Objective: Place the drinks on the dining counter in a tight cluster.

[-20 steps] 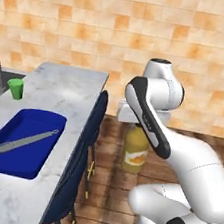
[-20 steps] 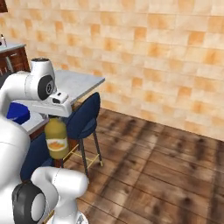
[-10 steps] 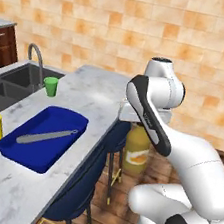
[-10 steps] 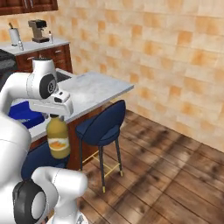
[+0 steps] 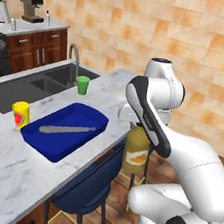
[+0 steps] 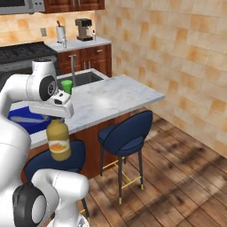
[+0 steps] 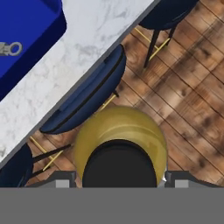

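Observation:
A big amber-yellow juice jug (image 5: 136, 154) with an orange label hangs upright in the air beside the dining counter (image 5: 5, 169), above the wood floor and the navy stools. My gripper (image 5: 137, 129) is shut on its neck from above. From the right base the jug (image 6: 59, 142) hangs under the gripper (image 6: 57, 119), just off the counter's (image 6: 111, 95) near edge. Looking down the hand, the jug's dark cap and yellow shoulders (image 7: 120, 129) sit between the fingertips (image 7: 62, 180), with the counter edge (image 7: 83, 48) running up to the right.
On the counter lie a blue tray (image 5: 63, 130) with a metal utensil, a yellow cup (image 5: 21, 114) and a green cup (image 5: 82, 84) by the sink (image 5: 47, 82). Navy stools (image 6: 126, 128) stand along the counter's side. A brick wall rises behind.
Both base views have swung, so the camera has moved: the sink, the yellow cup and the far worktop have come into view. The jug stays hanging in the gripper.

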Controlling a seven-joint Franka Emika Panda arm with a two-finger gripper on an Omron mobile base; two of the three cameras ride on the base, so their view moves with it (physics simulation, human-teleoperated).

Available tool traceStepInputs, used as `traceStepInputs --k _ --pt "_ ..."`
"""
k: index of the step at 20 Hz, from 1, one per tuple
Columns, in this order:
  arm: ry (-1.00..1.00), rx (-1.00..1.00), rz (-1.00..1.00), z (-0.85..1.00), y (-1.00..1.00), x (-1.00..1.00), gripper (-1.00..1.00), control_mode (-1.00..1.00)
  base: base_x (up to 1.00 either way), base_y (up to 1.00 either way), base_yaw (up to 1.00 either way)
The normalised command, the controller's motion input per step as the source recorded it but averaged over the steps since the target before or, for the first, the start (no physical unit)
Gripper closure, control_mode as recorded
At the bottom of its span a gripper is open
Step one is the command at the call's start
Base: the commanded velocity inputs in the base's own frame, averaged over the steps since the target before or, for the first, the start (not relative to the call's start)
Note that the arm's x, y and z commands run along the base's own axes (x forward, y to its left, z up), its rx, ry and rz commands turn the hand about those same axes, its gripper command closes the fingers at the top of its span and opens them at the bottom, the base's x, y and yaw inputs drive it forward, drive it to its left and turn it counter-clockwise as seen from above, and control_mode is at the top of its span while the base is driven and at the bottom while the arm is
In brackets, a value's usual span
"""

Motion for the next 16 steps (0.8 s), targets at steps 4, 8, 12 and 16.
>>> traceStepInputs --k 4,8,12,16 --pt "0.00 0.00 0.00 0.00 0.00 0.00 1.00 1.00 0.00 -0.44 0.13" --pt "0.00 0.00 0.00 0.00 0.00 0.00 1.00 1.00 0.06 -0.14 0.00" --pt "0.00 0.00 0.00 0.00 0.00 0.00 1.00 1.00 0.02 -0.04 0.00" --pt "0.00 0.00 0.00 0.00 0.00 0.00 1.00 1.00 0.00 0.00 0.00"
